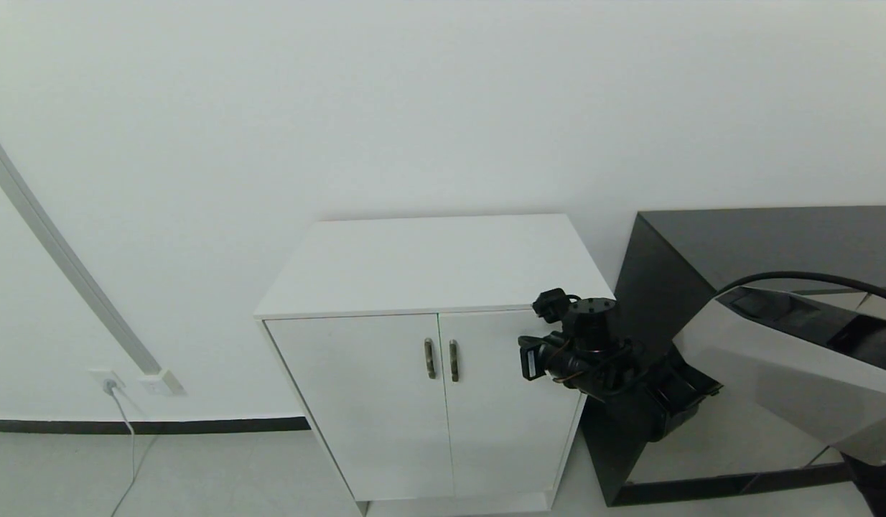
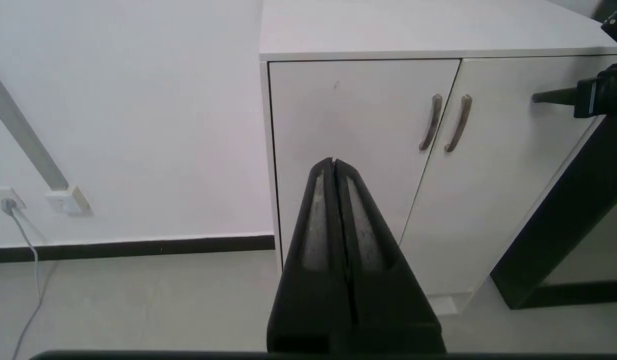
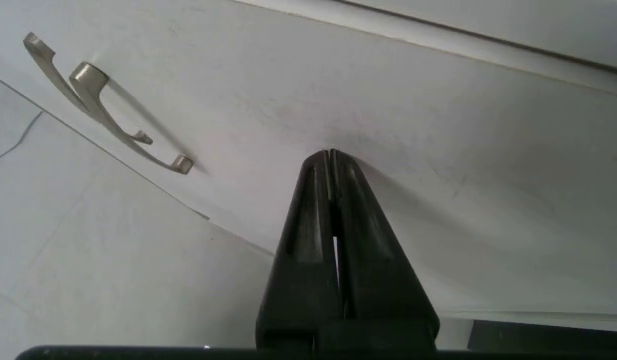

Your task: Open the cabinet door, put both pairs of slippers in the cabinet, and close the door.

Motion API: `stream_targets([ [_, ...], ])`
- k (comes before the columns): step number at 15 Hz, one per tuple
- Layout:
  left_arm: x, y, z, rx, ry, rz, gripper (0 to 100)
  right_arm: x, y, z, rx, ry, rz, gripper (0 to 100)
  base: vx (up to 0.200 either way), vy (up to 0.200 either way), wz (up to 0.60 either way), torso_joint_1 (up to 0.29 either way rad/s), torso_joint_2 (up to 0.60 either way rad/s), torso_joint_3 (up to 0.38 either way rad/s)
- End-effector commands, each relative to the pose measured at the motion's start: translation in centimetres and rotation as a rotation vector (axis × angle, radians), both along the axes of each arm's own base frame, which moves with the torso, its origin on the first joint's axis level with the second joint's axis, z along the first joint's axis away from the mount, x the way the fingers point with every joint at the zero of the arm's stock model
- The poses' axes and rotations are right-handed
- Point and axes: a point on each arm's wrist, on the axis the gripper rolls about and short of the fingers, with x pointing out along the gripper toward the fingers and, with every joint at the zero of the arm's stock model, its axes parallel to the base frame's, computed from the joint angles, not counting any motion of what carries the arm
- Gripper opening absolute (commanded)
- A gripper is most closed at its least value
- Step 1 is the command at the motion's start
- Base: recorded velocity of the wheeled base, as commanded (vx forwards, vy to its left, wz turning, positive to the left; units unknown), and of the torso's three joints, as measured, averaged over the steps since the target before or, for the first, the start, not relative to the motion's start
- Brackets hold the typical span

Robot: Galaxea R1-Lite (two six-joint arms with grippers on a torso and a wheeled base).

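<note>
The white cabinet (image 1: 428,266) stands against the wall with both doors shut. Its two metal handles (image 1: 441,359) sit side by side at the middle seam. My right gripper (image 1: 525,361) is shut with nothing in it, its tips (image 3: 333,160) close against the right door, to the right of the handles (image 3: 118,110). My left gripper (image 2: 333,170) is also shut and holds nothing. It hangs some way back from the cabinet (image 2: 368,110), facing the left door, with the handles (image 2: 444,122) and the right gripper (image 2: 563,97) beyond it.
A glossy black cabinet (image 1: 701,251) stands right beside the white one on its right. On the left wall are a slanted cable duct (image 1: 62,258), sockets (image 1: 109,378) and a hanging cord (image 1: 131,438). Light floor (image 2: 138,300) lies in front.
</note>
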Motion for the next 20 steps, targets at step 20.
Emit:
stream_targets([
  [20, 0.0, 0.0, 0.0, 0.000, 0.001, 0.002, 0, -3.9, 0.2, 2.7, 0.001, -0.008, 0.038, 0, 0.000, 0.000, 0.00, 0.000, 0.00, 0.000],
])
